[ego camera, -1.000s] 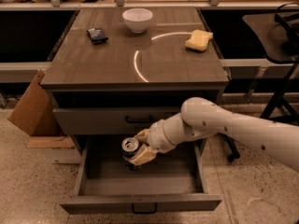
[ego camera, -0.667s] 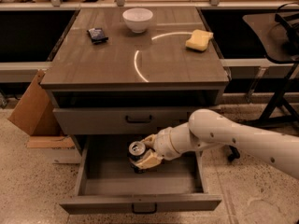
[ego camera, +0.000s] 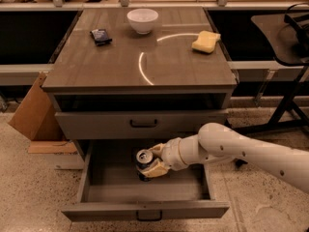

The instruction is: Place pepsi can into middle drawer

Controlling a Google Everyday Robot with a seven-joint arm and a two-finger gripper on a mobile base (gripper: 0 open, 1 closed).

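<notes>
Smooth white tubular arm [ego camera: 251,151] (small dark dots), tan-fingered gripper [ego camera: 148,167] within the middle drawer [ego camera: 145,210]

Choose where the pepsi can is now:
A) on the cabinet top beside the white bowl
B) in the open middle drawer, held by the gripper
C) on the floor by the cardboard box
B: the gripper is clamped on the pepsi can low inside the open middle drawer.
</notes>
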